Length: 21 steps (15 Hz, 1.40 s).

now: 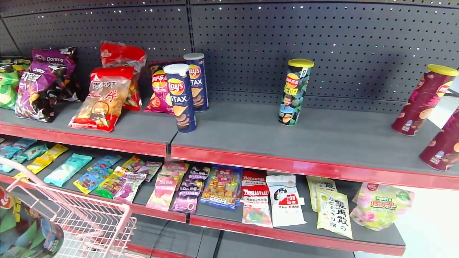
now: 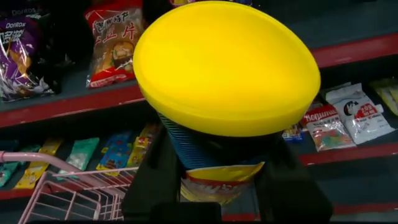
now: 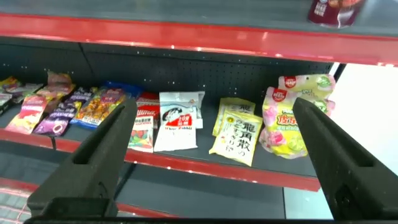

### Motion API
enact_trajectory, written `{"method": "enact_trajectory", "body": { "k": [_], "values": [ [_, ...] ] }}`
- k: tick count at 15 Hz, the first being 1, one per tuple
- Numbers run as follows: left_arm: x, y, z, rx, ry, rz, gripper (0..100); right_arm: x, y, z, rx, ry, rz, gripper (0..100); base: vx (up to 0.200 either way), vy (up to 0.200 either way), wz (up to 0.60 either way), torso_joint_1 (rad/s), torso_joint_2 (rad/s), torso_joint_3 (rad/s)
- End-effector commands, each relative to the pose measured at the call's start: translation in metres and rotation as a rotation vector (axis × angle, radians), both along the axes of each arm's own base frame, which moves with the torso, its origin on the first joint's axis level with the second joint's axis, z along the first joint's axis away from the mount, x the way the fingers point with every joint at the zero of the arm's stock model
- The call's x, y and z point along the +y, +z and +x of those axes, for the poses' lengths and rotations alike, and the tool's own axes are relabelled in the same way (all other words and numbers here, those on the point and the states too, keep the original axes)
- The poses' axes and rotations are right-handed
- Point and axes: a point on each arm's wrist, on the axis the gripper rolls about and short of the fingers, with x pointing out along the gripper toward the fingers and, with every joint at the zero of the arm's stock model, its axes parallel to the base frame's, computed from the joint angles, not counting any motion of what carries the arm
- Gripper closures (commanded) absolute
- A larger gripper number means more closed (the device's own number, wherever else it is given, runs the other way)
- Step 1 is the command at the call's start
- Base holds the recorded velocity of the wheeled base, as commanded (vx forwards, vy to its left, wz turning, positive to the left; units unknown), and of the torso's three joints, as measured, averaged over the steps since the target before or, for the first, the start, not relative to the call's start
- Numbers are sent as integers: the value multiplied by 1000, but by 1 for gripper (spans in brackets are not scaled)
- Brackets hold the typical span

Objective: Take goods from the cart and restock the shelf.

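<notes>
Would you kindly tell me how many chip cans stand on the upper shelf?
5: a front blue can and a rear blue can left of centre, a green can mid-shelf, a far maroon can and a near maroon can at right. More may stand beyond the frame.

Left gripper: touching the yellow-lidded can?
Touching. Left wrist view: left gripper fingers press both sides of the yellow-lidded can, no gap.

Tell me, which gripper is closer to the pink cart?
Left. The left gripper, clamped on a yellow-lidded can, hangs right by the cart; the right gripper, open, faces bags on the lower shelf.
</notes>
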Motion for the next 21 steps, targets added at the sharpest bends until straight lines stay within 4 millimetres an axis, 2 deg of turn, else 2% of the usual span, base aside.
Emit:
{"method": "enact_trajectory", "body": {
  "k": [1,3,7,13,19,21],
  "values": [
    [0,2,1,1,1,14,100,0,0,0,1,1,0,0,0,0,0,0,0,0],
    [0,2,2,1,1,27,100,0,0,0,1,1,0,0,0,0,0,0,0,0],
    [0,1,2,2,-3,29,100,0,0,0,1,1,-2,0,200,-50,0,-7,-2,2],
    [-2,-3,-4,-14,-93,26,100,0,0,0,1,1,-2,0,0,0,0,0,0,0],
    [-2,-3,-7,-22,-97,5,100,0,0,0,1,6,-3,0,0,0,0,0,0,0],
    [-2,-3,-8,-19,-95,-50,100,0,0,0,-1,6,0,0,0,0,0,0,0,0]
  ]
}}
